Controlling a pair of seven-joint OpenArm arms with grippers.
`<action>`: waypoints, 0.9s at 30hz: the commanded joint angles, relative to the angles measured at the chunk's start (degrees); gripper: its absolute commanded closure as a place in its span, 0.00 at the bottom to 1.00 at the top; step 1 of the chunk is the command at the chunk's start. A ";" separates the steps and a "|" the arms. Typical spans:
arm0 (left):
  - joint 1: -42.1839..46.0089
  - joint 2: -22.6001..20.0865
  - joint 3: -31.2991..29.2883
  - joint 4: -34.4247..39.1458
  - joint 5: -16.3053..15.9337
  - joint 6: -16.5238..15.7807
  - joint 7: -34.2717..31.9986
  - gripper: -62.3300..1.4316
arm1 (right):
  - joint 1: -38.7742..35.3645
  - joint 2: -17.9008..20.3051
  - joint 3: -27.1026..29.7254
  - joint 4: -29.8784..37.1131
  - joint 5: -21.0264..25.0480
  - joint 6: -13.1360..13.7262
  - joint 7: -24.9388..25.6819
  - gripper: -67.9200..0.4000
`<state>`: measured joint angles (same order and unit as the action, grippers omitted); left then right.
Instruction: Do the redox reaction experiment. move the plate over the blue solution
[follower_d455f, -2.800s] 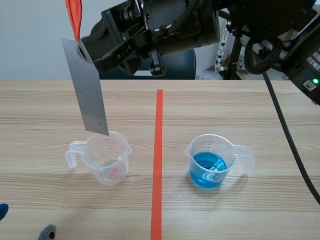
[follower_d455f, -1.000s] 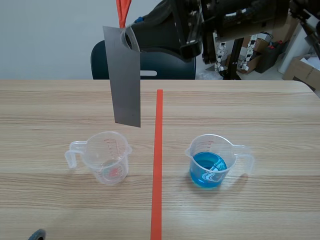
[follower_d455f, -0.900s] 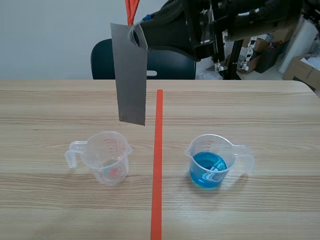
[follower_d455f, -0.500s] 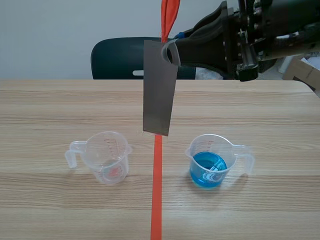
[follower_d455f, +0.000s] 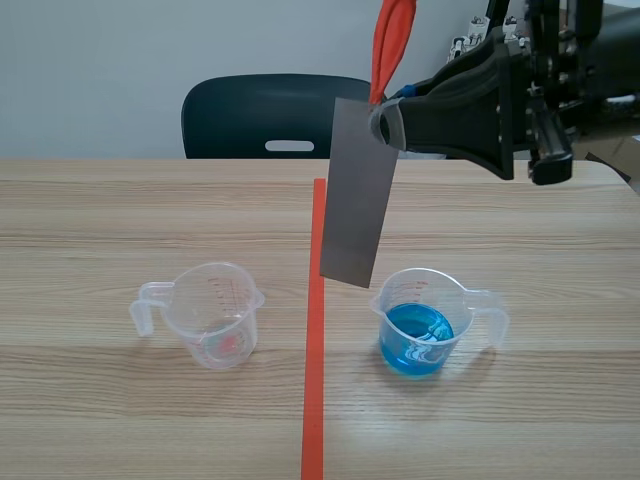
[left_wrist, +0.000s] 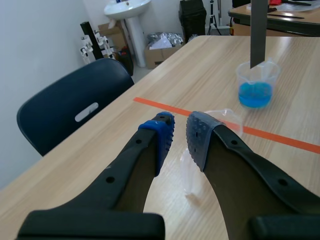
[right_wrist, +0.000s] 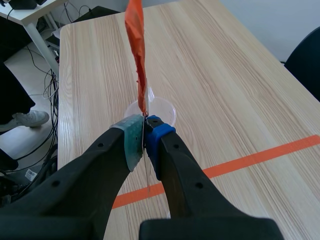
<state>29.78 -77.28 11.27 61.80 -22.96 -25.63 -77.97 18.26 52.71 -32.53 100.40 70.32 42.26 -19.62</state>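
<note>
A grey metal plate (follower_d455f: 358, 195) hangs upright from an orange strip (follower_d455f: 392, 40). My right gripper (follower_d455f: 385, 125) is shut on the plate's top, high above the table. The plate's lower edge hovers just left of the rim of the beaker of blue solution (follower_d455f: 420, 325), right of the tape line. In the right wrist view the gripper (right_wrist: 145, 125) pinches the plate edge-on, with the strip (right_wrist: 136, 55) rising past it. My left gripper (left_wrist: 177, 132) is high and far off, its fingers nearly touching with nothing between them. Ahead of it stand the plate (left_wrist: 258, 30) and the blue beaker (left_wrist: 256, 87).
A clear beaker (follower_d455f: 210, 315) with a reddish trace at its bottom stands left of the tape line. It also shows beyond my right fingertips as a clear beaker (right_wrist: 150, 107). A dark chair (follower_d455f: 270, 120) stands behind the table's far edge.
My right gripper has carried the plate to the right, from above the clear beaker across the tape line to beside the blue beaker. The beakers have not moved.
</note>
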 joint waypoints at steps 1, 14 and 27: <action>-3.28 0.87 -0.46 1.22 -0.42 -1.07 -1.09 0.83 | -0.59 0.11 3.43 0.81 0.83 0.46 0.31 0.99; -12.74 1.07 -0.35 24.26 0.24 -4.59 24.92 0.92 | -10.80 0.13 17.38 0.81 1.31 0.46 -6.08 0.99; -17.03 7.87 2.86 28.30 2.69 -4.61 33.09 0.92 | -16.55 0.46 24.39 0.87 1.27 0.46 -6.95 0.99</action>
<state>14.33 -69.80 13.21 90.00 -19.88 -30.11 -44.10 1.87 52.73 -9.23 100.40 70.83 42.24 -27.44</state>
